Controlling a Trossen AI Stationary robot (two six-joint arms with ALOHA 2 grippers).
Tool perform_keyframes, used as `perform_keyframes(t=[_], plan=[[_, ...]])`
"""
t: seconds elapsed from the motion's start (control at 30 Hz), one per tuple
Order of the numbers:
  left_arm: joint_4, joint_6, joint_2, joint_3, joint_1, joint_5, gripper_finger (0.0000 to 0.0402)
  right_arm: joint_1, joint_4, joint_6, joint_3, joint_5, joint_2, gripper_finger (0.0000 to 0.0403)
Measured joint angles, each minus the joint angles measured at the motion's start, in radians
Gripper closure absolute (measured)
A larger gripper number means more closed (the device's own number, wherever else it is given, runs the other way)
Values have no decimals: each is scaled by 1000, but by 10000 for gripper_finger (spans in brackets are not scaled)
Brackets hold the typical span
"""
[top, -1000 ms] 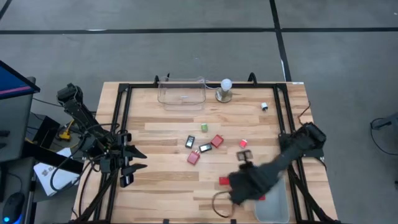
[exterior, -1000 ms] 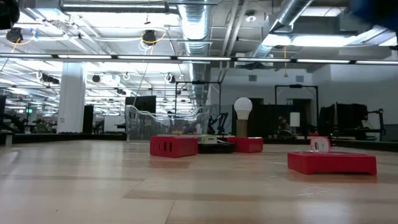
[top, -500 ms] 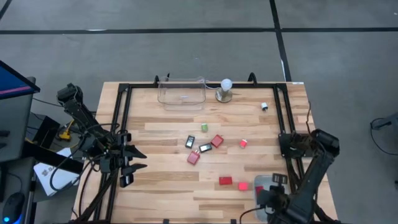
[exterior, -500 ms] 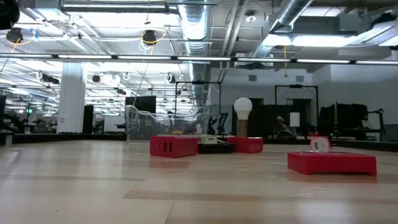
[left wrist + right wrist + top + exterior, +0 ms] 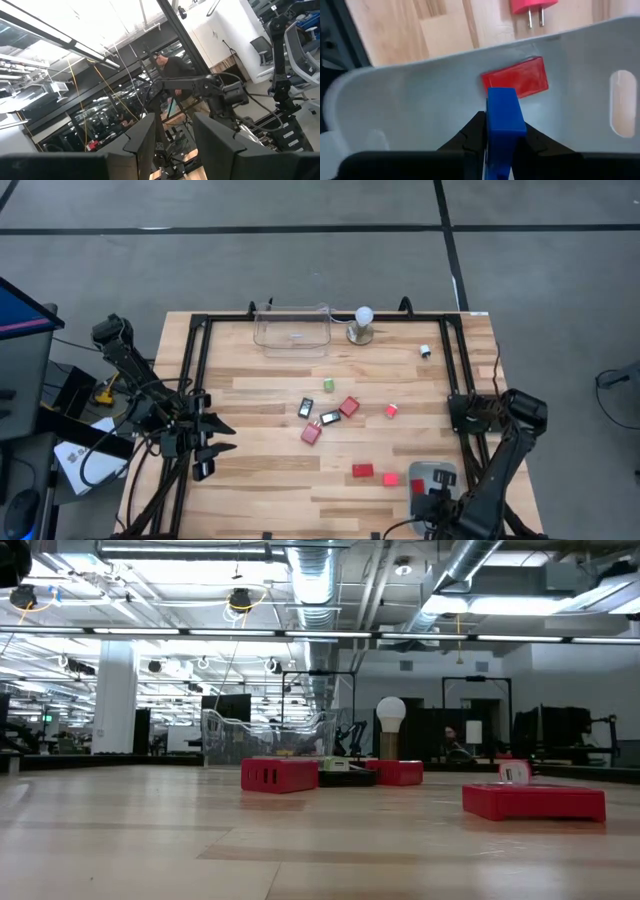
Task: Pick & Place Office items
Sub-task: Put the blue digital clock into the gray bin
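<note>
At the lower right of the high view, the right end effector (image 5: 500, 134) holds a blue block (image 5: 504, 119) clamped between its fingers over a pale bin (image 5: 432, 476), where a red block (image 5: 516, 79) already lies. More red pieces (image 5: 362, 471) dot the wooden surface (image 5: 270, 480). The left end effector (image 5: 212, 435) waits at the left edge, fingers spread.

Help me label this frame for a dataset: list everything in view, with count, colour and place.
clear bin: one, transparent, far edge of the table
bulb on metal base: one, white, beside the clear bin
loose office items: about nine, red, pink, black-and-white, one green, table middle and right
grey tray: one, near right corner, holding a red block
blue block: one, in the right gripper
left gripper: open, left table edge
right gripper: shut on the blue block, over the grey tray
</note>
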Motion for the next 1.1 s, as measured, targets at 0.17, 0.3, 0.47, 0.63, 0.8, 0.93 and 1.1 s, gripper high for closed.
perform_keyframes(t=[0.17, 0.3, 0.47, 0.63, 0.8, 0.93, 1.1], plan=[[0, 0, 0, 0, 0, 0, 272, 0, 69, -29, -78, 0, 0, 347], [0, 0, 0, 0, 0, 0, 272, 0, 128, -34, -118, 0, 0, 347], [0, -1, 0, 0, 0, 0, 272, 0, 144, -41, -126, 0, 0, 347], [-1, -3, 0, 0, 0, 0, 272, 0, 144, -41, -126, -1, 0, 347], [-1, -3, 0, 0, 0, 0, 272, 0, 143, -41, -126, -1, 0, 340], [-1, -3, 0, 0, 0, 1, 272, 0, 141, -41, -126, -1, 0, 323], [-1, -3, 0, 0, 0, 1, 272, 0, 125, -18, -126, -1, 0, 292]])
